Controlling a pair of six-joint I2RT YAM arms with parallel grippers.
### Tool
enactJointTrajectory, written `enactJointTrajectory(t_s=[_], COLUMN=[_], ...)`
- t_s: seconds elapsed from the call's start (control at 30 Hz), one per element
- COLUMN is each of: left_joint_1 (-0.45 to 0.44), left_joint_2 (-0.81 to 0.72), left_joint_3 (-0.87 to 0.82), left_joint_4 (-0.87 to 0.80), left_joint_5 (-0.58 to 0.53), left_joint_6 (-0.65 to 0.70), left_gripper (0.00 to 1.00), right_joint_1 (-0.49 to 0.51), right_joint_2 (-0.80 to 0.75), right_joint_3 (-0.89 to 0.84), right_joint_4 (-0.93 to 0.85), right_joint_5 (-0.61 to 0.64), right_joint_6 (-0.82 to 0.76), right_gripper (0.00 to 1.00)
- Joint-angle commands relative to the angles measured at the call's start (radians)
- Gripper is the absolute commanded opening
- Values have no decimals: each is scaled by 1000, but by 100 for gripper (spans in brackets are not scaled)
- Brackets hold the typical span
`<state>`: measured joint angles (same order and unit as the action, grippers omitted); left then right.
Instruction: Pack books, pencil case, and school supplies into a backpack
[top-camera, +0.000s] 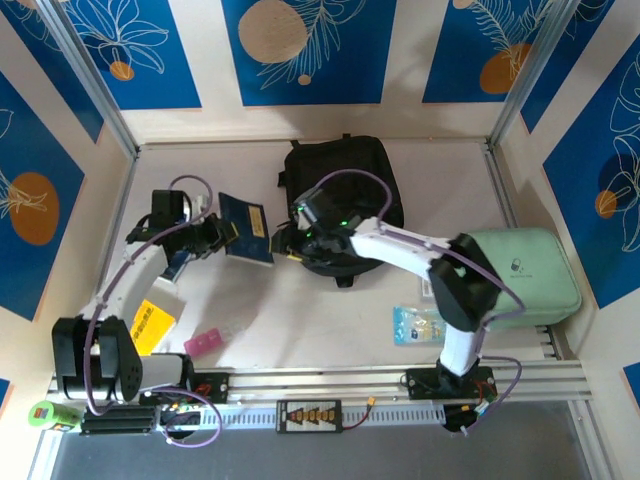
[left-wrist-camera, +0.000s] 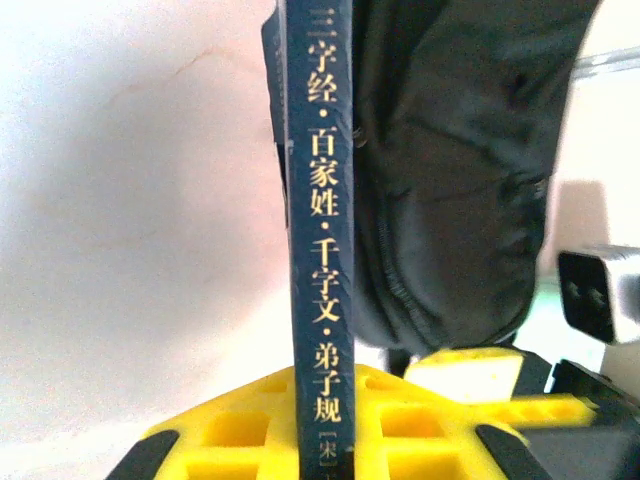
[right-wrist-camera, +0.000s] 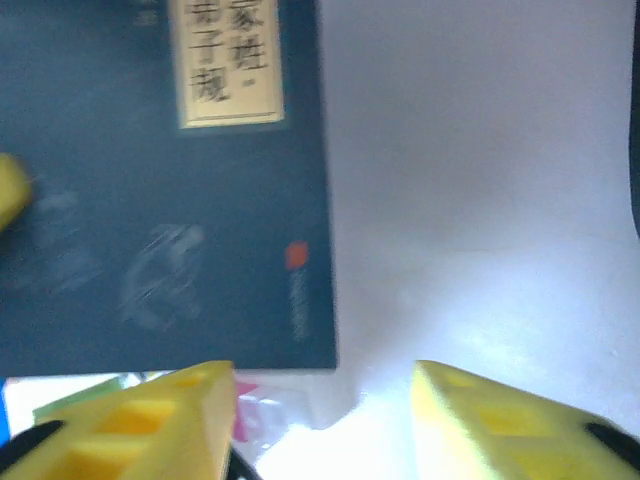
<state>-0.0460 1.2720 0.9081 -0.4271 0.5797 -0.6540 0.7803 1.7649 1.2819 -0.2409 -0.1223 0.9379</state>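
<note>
The dark blue book (top-camera: 248, 228), gold characters down its spine, a cream label on the cover; black backpack (top-camera: 345, 180); mint-green case (top-camera: 525, 275); yellow book (top-camera: 152, 322); wall panels (top-camera: 140, 60) deep blue with white leaf lines and orange discs

Your backpack (top-camera: 345, 180) sits at the worktop's (top-camera: 300, 310) back, one book (top-camera: 245, 228) just left of it, the case (top-camera: 530, 280) at right.

Book (top-camera: 247, 229) (dark blue) beside backpack (top-camera: 345, 165)
</note>
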Motion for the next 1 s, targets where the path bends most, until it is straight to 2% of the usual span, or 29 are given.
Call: enactJointTrajectory(t_s=[0.0, 0.13, 0.2, 0.37, 0.5, 0.63, 0.9, 0.97], left_joint_1=[-19, -68, -106, -217, -314, -374, -459, -471], left_joint_2=[-27, -14, 4, 68, 131, 188, 279, 295], left_joint_3=[8, -37, -60, -89, -95, -100, -75, -79], left_joint_4=[205, 475, 605, 852, 965, 1070, 1123, 1152], left_joint_5=[41, 17, -20, -113, -195, -250, -249, -248], left_joint_6=[-182, -416, -522, -696, -776, -827, -874, -889], left_gripper=[0, 0, 0, 0, 0, 0, 0, 0], right_joint_1=[-58, -135, -178, -242, -266, -291, -287, -279], right_joint_2=[-105, -243, -292, -372, -422, -426, -301, -283], right_joint_3=[-123, -358, -473, -588, -628, -641, -643, -630], right_joint_4=[197, 503, 666, 750, 776, 789, 1000, 1003], right_joint_5=[-76, -97, -113, -112, -81, -65, -82, -69], right_joint_6=[75, 218, 304, 392, 428, 499, 616, 626], right_gripper=[61, 76, 80, 86, 90, 90, 89, 84])
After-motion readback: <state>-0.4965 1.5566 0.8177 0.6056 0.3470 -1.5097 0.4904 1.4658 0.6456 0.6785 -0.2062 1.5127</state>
